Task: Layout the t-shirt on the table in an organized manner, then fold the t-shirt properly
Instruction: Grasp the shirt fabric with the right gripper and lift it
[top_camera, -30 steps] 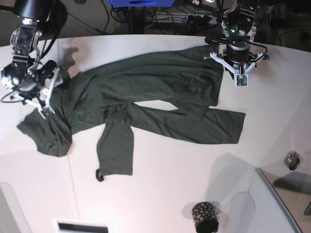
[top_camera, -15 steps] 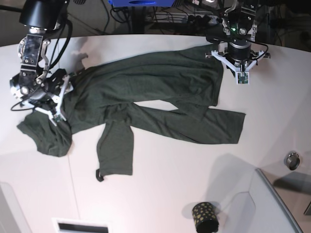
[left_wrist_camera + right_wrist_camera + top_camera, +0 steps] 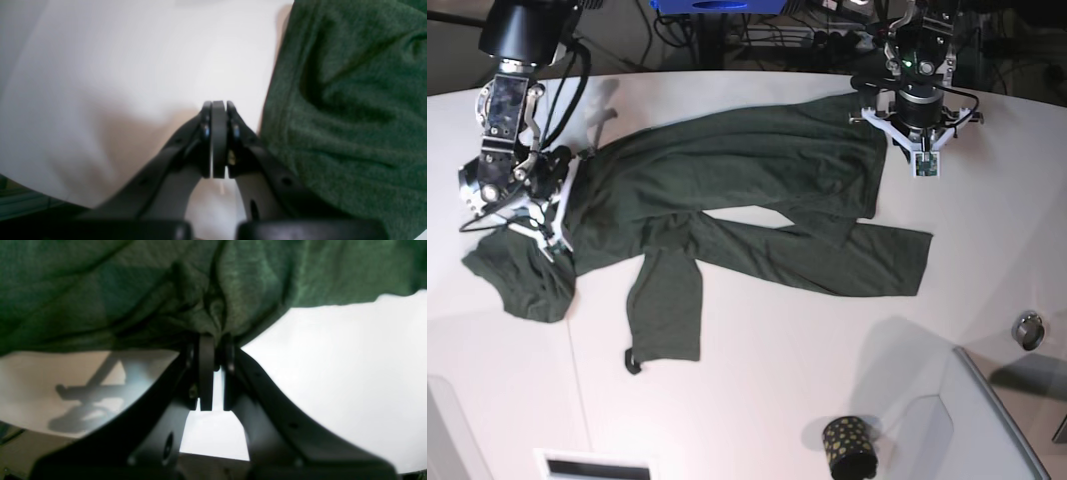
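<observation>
Lying crumpled across the far half of the tabletop (image 3: 757, 400), the t-shirt (image 3: 727, 200) was spread wide but unevenly, with folds overlapping near its middle. One sleeve hung toward the near edge, and a bunched lobe sat at the left edge below the right arm.

Right gripper (image 3: 213, 350) was closed on a pinch of the t-shirt, cloth gathered into a pucker right at its tips; in the base view it (image 3: 552, 215) sat at the shirt's left end, near the left edge of the tabletop. Fabric draped over the top of the wrist view, bare white surface showing beneath and to the right.

Left gripper (image 3: 218, 110) had its jaws pressed together with nothing between them, over bare tabletop just beside the shirt's edge, not touching the cloth as far as could be seen. In the base view it (image 3: 924, 160) was at the far right corner of the shirt, near the far edge.

A black cup with gold dots (image 3: 848, 447) stood near the near edge, well apart from the shirt. A small metal ring (image 3: 1028, 330) lay toward the right edge, beside a grey raised panel (image 3: 987, 420).
</observation>
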